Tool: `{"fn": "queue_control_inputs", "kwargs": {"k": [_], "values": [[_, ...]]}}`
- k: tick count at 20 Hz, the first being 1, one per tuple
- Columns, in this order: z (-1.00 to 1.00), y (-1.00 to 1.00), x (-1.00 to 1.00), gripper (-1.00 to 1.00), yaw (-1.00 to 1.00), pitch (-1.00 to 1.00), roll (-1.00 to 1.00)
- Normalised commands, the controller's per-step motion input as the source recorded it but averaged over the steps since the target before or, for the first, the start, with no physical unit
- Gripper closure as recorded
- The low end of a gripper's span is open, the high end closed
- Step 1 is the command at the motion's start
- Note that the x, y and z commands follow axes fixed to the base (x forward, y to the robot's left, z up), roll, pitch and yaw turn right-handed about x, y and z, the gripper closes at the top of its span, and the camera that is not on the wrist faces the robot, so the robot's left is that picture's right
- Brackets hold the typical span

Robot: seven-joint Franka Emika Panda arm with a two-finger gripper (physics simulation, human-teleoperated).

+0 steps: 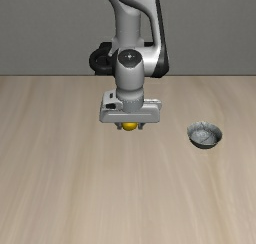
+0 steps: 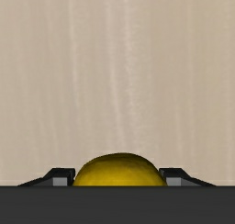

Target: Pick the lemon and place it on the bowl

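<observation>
The lemon (image 2: 119, 171) sits clamped between the jaws.

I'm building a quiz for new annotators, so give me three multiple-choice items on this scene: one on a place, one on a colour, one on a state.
1. In the exterior view, where does the bowl stand from the gripper?
A. to the exterior view's right
B. to the exterior view's left
C. straight beneath it

2. What colour is the lemon?
A. green
B. yellow
C. red

3. How is the gripper?
A. open, with nothing near it
B. shut on the bowl
C. shut on the lemon

Answers:
1 A: the bowl sits apart from the gripper on the table, at that side.
2 B: its skin shows yellow in both views.
3 C: the wrist view shows the fingers against both sides of the lemon.
</observation>
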Motion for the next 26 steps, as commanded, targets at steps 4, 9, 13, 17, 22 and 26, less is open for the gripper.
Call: {"fn": "queue_control_inputs", "kwargs": {"k": [4, 9, 13, 17, 22, 26], "values": [[0.00, 0.00, 0.00, 1.00, 0.00, 0.00, 0.00], [0.60, 0.00, 0.00, 1.00, 0.00, 0.00, 0.00], [1.00, 0.00, 0.00, 1.00, 0.00, 0.00, 0.00], [0.50, 0.50, 0.00, 1.00, 0.00, 0.00, 0.00], [0.00, 1.00, 0.00, 1.00, 0.00, 0.00, 0.00], [0.00, 1.00, 0.00, 1.00, 0.00, 0.00, 0.00]]}}
